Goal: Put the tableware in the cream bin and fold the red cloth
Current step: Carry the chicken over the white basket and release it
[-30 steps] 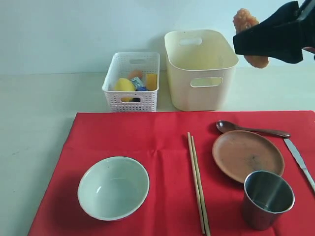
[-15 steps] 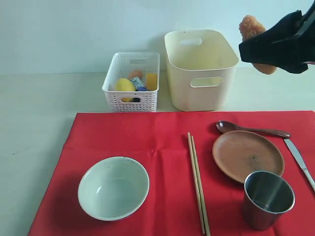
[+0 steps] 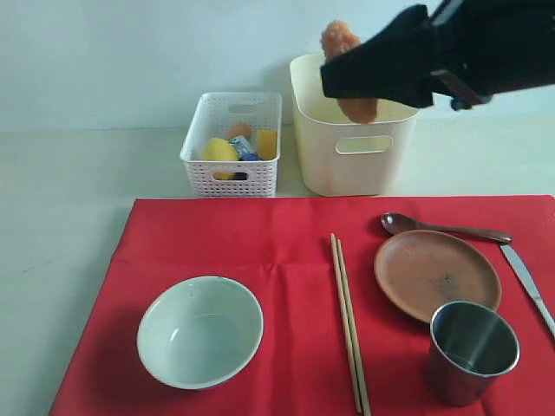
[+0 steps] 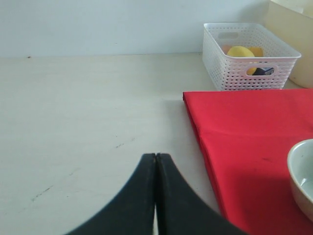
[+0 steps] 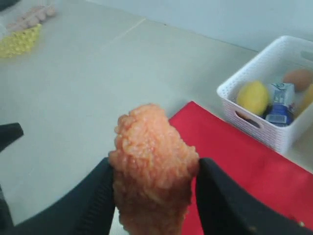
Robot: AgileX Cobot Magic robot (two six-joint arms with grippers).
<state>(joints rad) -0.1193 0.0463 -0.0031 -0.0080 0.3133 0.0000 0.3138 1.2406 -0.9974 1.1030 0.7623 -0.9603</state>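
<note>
The cloth (image 3: 260, 243) is plain bright red. The bowl (image 3: 199, 331) is pale green, the plate (image 3: 437, 275) matt brown with a darker speck, the cup (image 3: 471, 351) dull steel grey, the chopsticks (image 3: 349, 321) light wood, the spoon (image 3: 442, 228) dark brownish metal, the knife (image 3: 527, 279) silver. The bin (image 3: 351, 165) is smooth cream. The basket (image 3: 230, 178) is white, dotted all over with small holes, and shows a yellow lemon (image 3: 218, 150) and a blue-and-white carton (image 3: 243, 146). The left tool (image 4: 155, 196) and right tool (image 3: 351, 78) are black. The fried piece (image 5: 151, 161) is mottled golden orange. The counter (image 3: 61, 217) is pale beige.

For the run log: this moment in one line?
right gripper: holding fried food, raised | left gripper: shut | bowl, plate, cup: on red cloth
</note>
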